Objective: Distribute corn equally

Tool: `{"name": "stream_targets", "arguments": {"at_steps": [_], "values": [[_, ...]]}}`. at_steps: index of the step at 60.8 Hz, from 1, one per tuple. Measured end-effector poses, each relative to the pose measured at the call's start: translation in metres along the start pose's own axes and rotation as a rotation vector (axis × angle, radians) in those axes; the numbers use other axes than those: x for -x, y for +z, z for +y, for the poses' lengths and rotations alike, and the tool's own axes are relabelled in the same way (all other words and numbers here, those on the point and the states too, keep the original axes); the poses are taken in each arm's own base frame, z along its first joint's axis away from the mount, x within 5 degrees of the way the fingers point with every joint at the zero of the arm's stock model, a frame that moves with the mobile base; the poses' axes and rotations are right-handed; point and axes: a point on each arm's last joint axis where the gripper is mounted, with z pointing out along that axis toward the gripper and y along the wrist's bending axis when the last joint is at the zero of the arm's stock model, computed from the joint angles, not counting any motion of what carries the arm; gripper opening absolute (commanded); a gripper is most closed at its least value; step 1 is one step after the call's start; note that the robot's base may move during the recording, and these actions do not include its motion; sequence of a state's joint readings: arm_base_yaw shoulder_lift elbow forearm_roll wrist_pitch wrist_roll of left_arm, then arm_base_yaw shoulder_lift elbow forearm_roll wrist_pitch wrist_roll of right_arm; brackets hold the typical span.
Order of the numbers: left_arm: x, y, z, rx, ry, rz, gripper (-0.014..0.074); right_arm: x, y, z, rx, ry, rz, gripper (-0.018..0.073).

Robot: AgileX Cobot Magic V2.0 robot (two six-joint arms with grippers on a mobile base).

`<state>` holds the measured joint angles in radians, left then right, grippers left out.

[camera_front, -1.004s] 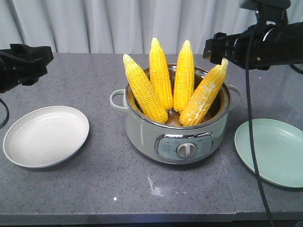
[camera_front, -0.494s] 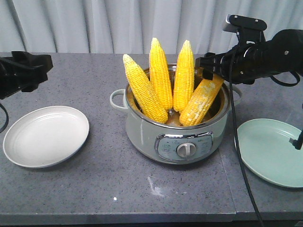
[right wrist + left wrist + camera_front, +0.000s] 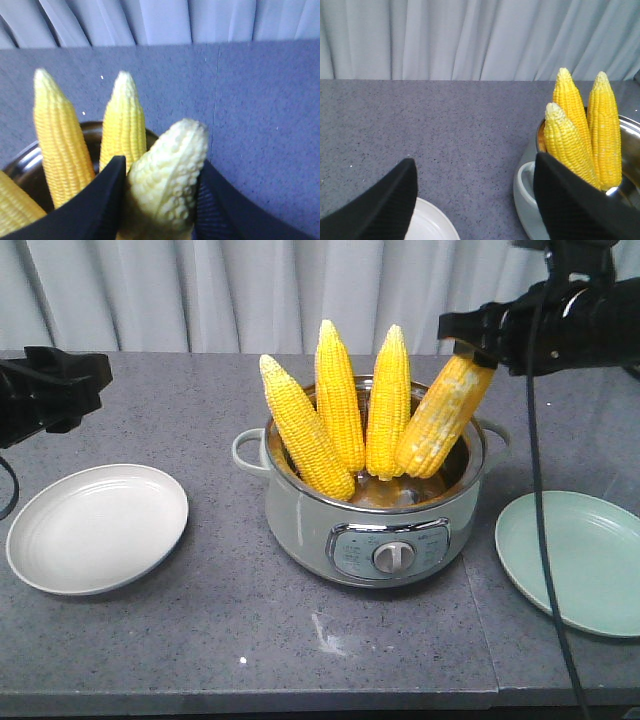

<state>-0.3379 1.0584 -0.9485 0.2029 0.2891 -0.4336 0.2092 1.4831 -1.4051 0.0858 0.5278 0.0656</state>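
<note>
On the grey counter point(image 3: 250, 640), a round white plate point(image 3: 95, 530) and a pale green plate point(image 3: 575, 560) are waiting bare. Between them, 3 bright yellow corn cobs point(image 3: 340, 400) are leaning in the grey-green electric pot point(image 3: 300, 520). Your right fingers point(image 3: 107, 200), closed on the 4th cob point(image 3: 445, 415) at its tip, are now lifting it off the pot floor, probably toward green. Your left fingers point(image 3: 380, 205) are gaping, empty.

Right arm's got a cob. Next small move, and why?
Probably raise the right gripper straight up: its jaws are shut on the tip of the cob, whose lower end hangs inside the pot. Once clear of the rim, it can go to the green plate.
</note>
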Motion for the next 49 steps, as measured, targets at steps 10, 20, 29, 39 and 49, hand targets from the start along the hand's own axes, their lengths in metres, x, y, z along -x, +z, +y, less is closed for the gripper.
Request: {"name": "stream_targets", "arguments": {"at_steps": [10,20,29,39,49], "values": [[0.002,0.014,-0.004,-0.02,0.003,-0.02,0.0485,0.024,-0.081,0.004,-0.01,-0.06,-0.194,-0.0009],[0.018,0.044,-0.024,-0.063,0.018,0.0,0.0485,0.032,-0.16,0.004,-0.049,-0.13,-0.363,-0.0008],[0.036,0.073,-0.045,-0.102,0.008,0.005,0.0485,0.029,-0.196,0.002,-0.096,-0.179,-0.422,-0.0006],[0.024,0.114,-0.068,-0.136,-0.013,0.09,0.0485,0.027,-0.204,-0.002,-0.144,-0.217,-0.416,-0.0006],[0.019,0.143,-0.088,-0.162,-0.001,0.122,0.0485,0.022,-0.2,-0.004,-0.164,-0.23,-0.378,-0.0005]]}}
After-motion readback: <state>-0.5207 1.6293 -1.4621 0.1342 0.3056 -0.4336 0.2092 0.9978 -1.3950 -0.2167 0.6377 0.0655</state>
